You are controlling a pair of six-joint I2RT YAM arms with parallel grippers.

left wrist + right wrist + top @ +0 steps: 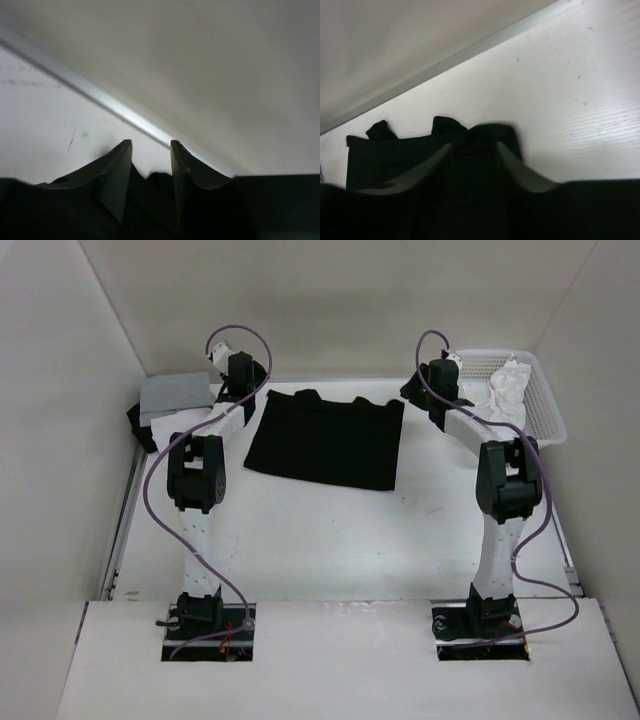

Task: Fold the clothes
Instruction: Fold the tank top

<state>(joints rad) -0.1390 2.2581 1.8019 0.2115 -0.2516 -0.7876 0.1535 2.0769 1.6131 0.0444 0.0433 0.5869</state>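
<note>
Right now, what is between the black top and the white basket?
The right gripper sits there, by the far right corner of the black top, short of the white basket; otherwise bare table. The top view shows it.

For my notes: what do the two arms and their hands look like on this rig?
The left arm and right arm have white links between chunky black joints, on black bases. A thin purple cable loops along each. The left hand and right hand each have two dark tapered fingers.
</note>
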